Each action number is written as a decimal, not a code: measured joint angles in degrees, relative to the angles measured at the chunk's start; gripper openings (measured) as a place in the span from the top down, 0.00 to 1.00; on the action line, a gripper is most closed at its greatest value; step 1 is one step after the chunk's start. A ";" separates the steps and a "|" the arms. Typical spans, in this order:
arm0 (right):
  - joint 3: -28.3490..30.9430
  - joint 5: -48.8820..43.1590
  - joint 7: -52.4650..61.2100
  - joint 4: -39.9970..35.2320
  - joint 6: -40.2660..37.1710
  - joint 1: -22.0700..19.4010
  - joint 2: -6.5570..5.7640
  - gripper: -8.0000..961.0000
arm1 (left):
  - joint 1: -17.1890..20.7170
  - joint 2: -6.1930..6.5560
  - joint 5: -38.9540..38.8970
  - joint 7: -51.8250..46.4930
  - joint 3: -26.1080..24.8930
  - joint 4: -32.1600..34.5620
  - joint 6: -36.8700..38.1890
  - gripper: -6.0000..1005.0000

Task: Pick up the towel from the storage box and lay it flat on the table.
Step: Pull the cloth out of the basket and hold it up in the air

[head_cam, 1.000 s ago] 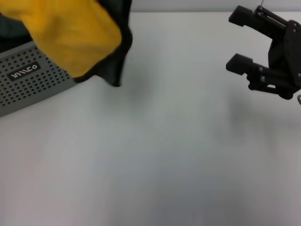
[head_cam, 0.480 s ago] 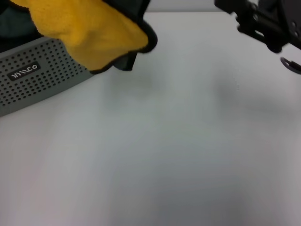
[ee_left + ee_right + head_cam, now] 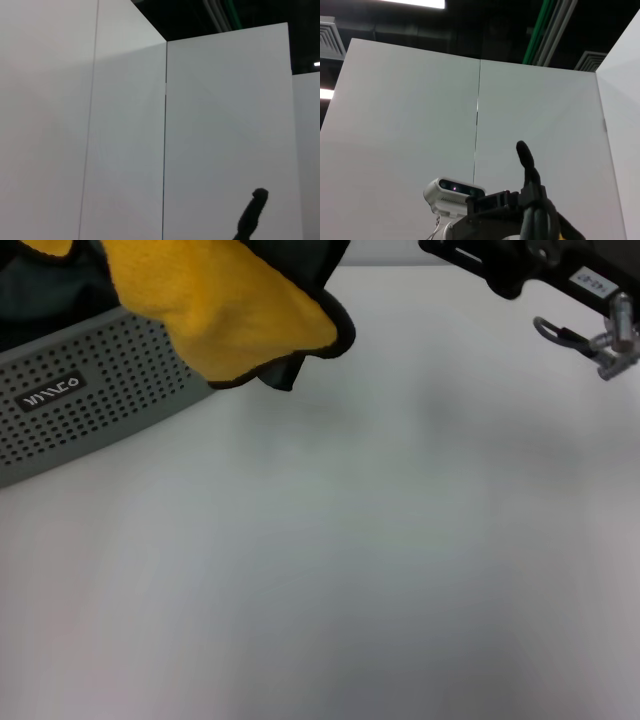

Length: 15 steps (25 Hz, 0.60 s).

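The towel hangs in the air at the top left of the head view, yellow face toward me, with black edging and a dark fold below. Its upper part runs out of view, so what holds it is hidden. It hangs over the right end of the storage box, a grey-green perforated basket with a dark label. My right gripper is high at the top right, above the white table, mostly cut off by the frame edge. My left gripper is out of view.
A grey cable clip dangles from the right arm. The wrist views show mostly white wall panels and a dark ceiling. The right wrist view also shows the other arm's wrist with a white camera.
The towel has moved right and slightly up, farther out over the table. The right gripper has risen and shifted left, now mostly past the top edge.
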 joint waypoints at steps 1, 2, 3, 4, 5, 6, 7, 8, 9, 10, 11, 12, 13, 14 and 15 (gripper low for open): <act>-0.02 -0.01 0.23 0.05 0.24 0.27 0.02 0.28 | -0.03 0.01 0.00 0.17 0.36 -0.01 -0.12 0.97; -0.04 -0.01 0.52 0.20 0.39 0.57 0.03 0.28 | -0.04 0.03 0.00 0.27 0.64 -0.01 -0.19 0.97; -0.07 -0.01 0.78 0.45 0.49 0.91 0.03 0.28 | -0.07 0.04 0.00 0.41 0.96 -0.02 -0.25 0.97; -0.09 0.01 0.97 0.68 0.66 1.14 0.03 0.28 | -0.07 0.05 0.00 0.56 1.25 -0.03 -0.29 0.97; -0.09 0.04 1.11 0.82 0.71 1.26 0.03 0.28 | -0.07 0.05 0.01 0.69 1.42 -0.03 -0.33 0.97; -0.09 0.06 1.31 0.89 0.77 1.34 0.03 0.28 | -0.07 0.06 0.03 0.80 1.59 -0.04 -0.36 0.97; -0.08 0.07 1.54 0.91 0.84 1.41 0.02 0.29 | -0.02 0.06 0.05 0.85 1.64 -0.05 -0.38 0.97; -0.06 0.09 1.93 0.92 1.16 1.53 0.01 0.31 | 0.12 0.06 0.09 0.88 1.66 -0.05 -0.38 0.97; -0.02 0.10 2.32 0.90 1.46 1.67 0.01 0.32 | 0.24 0.06 0.10 0.90 1.67 -0.06 -0.39 0.97; 0.02 0.10 2.57 0.90 1.70 1.81 0.01 0.33 | 0.39 0.06 0.10 0.92 1.67 -0.09 -0.39 0.97; 0.04 0.12 2.78 0.91 1.92 1.98 0.01 0.34 | 0.46 0.05 0.10 0.95 1.68 -0.20 -0.39 0.97; 0.07 0.12 2.84 0.96 2.07 2.10 0.01 0.36 | 0.50 0.05 0.10 0.96 1.71 -0.32 -0.38 0.97; 0.07 0.13 2.84 1.09 2.07 2.19 0.01 0.37 | 0.51 0.04 0.10 1.02 1.74 -0.59 -0.39 0.97; 0.07 0.14 2.83 1.12 2.08 2.21 0.01 0.39 | 0.51 0.03 0.10 1.16 1.77 -0.96 -0.39 0.97; 0.06 0.14 2.82 1.12 2.08 2.21 0.01 0.41 | 0.52 0.03 0.10 1.30 1.78 -1.29 -0.39 0.97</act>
